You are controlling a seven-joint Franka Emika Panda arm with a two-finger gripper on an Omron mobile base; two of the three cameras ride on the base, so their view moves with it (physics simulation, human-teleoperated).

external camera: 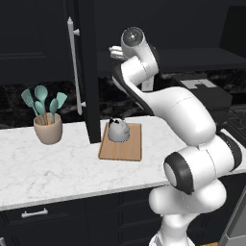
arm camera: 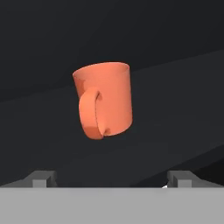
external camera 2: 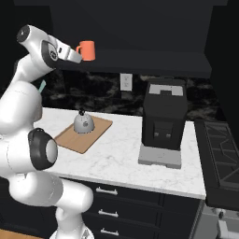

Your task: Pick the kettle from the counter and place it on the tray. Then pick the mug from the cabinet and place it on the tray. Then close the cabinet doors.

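Mug (arm camera: 105, 101): 1 small orange-red cylinder stands upright on the dark shelf inside the cabinet (external camera 2: 140, 60), its handle turned toward the gripper (arm camera: 111, 178), which hovers just short of it with jaws spread wide and empty. It looks rigid, light and probably smooth, so a squeeze across the body, beside the handle, seems safest. 1 kettle (external camera: 118, 130) already sits on the 1 tray (external camera: 132, 149) on the table (external camera: 53, 166). 1 cabinet door (external camera: 86, 67) stands open; a second I cannot make out.
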